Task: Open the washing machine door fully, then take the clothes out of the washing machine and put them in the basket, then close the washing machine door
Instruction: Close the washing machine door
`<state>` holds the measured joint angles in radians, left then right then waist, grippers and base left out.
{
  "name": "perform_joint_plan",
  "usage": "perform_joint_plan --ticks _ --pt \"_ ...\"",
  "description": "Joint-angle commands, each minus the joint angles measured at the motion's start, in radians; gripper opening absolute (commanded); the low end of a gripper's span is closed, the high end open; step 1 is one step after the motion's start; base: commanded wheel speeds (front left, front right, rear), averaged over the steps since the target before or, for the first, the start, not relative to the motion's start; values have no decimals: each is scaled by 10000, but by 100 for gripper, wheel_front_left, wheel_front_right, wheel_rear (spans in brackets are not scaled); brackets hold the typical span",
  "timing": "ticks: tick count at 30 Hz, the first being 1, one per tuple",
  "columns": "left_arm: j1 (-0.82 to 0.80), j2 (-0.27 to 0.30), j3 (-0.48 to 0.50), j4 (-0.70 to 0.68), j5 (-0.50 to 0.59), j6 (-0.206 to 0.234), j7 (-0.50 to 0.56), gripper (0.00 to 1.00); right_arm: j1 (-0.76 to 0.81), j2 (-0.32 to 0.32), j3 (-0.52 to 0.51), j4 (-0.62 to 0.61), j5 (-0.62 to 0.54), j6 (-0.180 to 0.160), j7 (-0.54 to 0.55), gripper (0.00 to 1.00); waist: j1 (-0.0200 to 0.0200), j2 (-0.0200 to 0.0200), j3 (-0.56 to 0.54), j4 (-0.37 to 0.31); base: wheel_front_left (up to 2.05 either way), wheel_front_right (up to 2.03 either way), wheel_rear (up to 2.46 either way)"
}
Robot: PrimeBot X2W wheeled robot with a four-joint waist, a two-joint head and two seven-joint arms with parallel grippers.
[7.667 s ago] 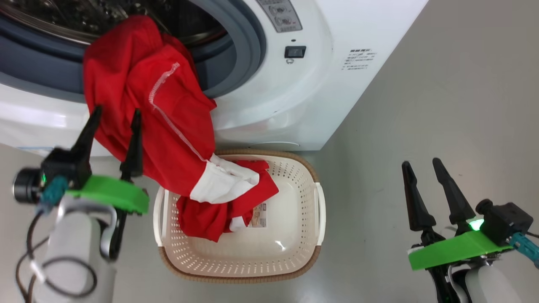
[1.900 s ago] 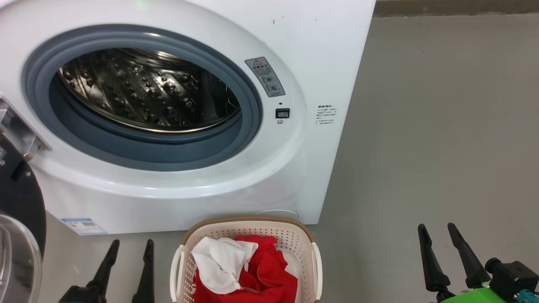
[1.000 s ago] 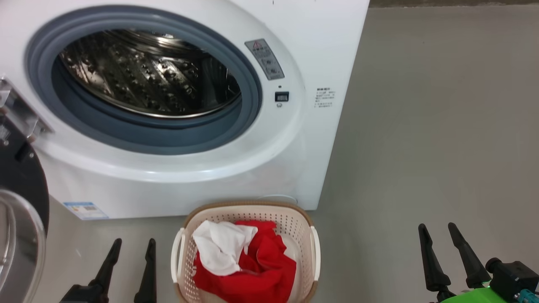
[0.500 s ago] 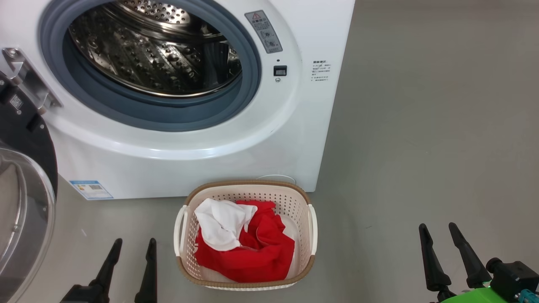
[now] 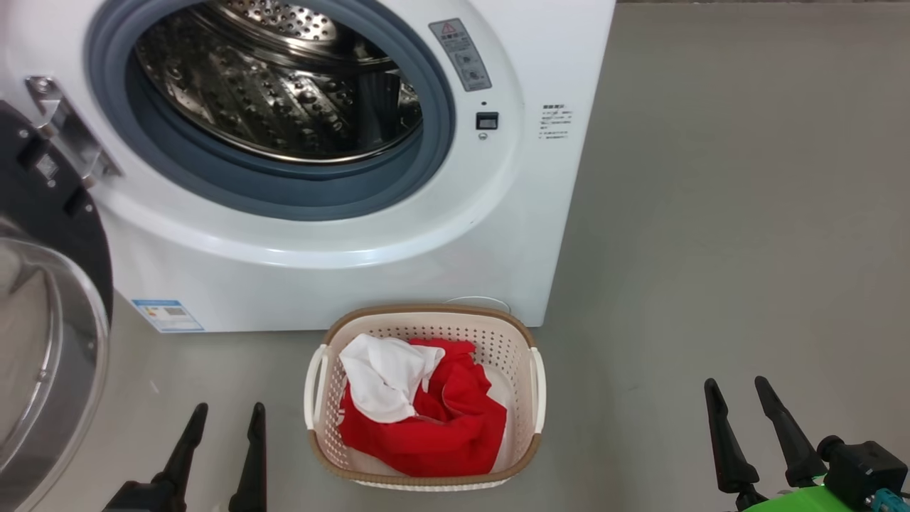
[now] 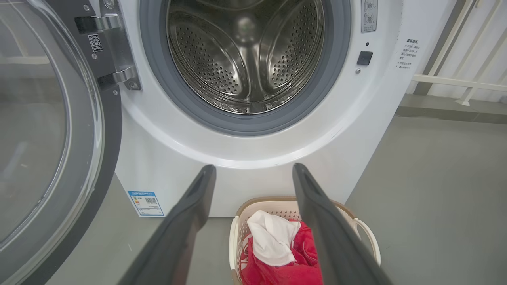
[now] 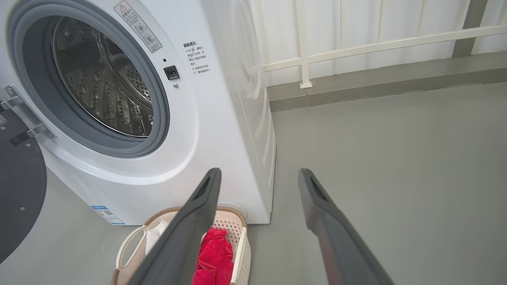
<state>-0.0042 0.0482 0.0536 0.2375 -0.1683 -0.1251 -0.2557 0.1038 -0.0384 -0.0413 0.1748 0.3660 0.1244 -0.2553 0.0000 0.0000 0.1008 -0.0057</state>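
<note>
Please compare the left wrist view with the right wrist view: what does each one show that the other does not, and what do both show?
Left wrist view: the clear glass window of the open washing machine door, and the back wall of the drum, with no garment in it. Right wrist view: the machine's side panel. Both: the washing machine, a white railing behind it, the basket holding the clothes, and an open gripper, the left gripper or the right gripper.

Labels, none legible
The washing machine bore a warning-triangle sticker, small print and a blue label; every letter was too small.
</note>
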Motion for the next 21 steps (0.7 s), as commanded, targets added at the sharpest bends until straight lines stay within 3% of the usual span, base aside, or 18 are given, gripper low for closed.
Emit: perform_joint_plan --ticks 1,10,21 --pt "-185 55 340 -190 -35 -56 -61 100 -73 -118 287 -237 -150 63 -65 100 0 0 -59 225 0 0 0" --pt "-140 25 311 19 -403 6 -61 100 -250 -257 615 -64 -305 63 -65 100 0 0 -143 1669 0 0 0" --pt "166 22 -97 259 -1002 429 -61 100 -473 -590 1172 206 -217 63 -65 100 0 0 -440 3617 0 0 0"
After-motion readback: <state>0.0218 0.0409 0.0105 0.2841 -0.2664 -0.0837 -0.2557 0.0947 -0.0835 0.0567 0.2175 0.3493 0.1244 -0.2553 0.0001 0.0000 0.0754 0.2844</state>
